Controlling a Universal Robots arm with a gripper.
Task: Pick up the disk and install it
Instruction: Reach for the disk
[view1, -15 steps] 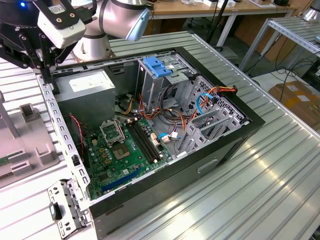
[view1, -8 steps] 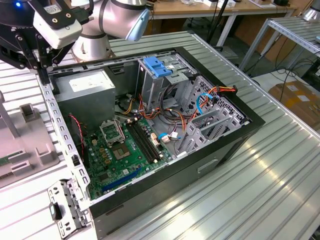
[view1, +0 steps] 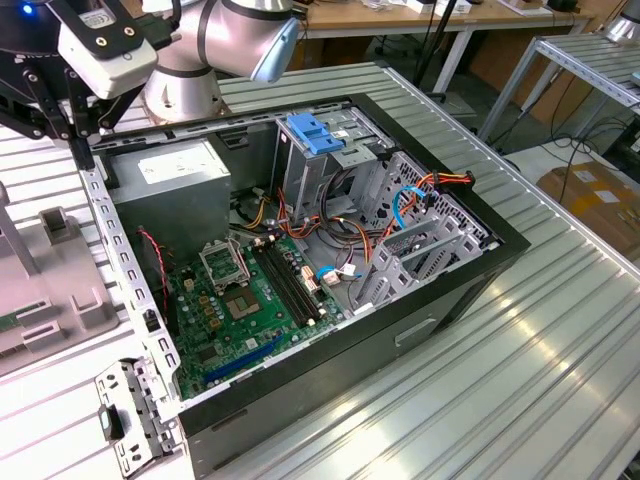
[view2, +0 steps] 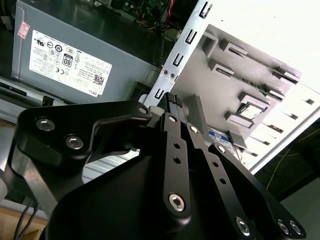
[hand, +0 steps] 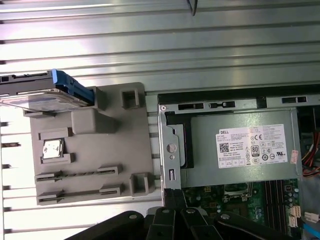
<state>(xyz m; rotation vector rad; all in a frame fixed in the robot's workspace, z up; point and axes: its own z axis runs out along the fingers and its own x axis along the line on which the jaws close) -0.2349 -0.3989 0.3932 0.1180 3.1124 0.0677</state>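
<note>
Exterior view, biggest first: the ribbed metal bench (view1: 560, 380) carries an open computer case (view1: 420, 335). Inside the case are the grey power-supply box (view1: 170, 185) and, further in, the drive cage with a blue top (view1: 315, 135).

Outside the case, just beside the wall nearest the power supply, lies a grey fixture tray (hand: 100, 150). In the first wrist view the disk (hand: 40, 97) sits on that tray at the corner away from the case. Its blue rail faces inward, and it looks propped in the tray's slots rather than lying flat (hard to be sure).

The hand (view2: 183, 106) hangs above the case rim near the power supply, well apart from the disk. As far as the second wrist view shows, it is pressed together on nothing.

Risks, as I judge them:
- Pressed together like this, the hand would strike the disk's face instead of straddling it.
- A low sweep out from the case could clip the perforated rim or the tray's raised posts.
- An off-centre pinch on a propped disk could twist it loose.
- Inside the case, the loose cables (view1: 440, 185) beside the cage could snag a rail.
</note>
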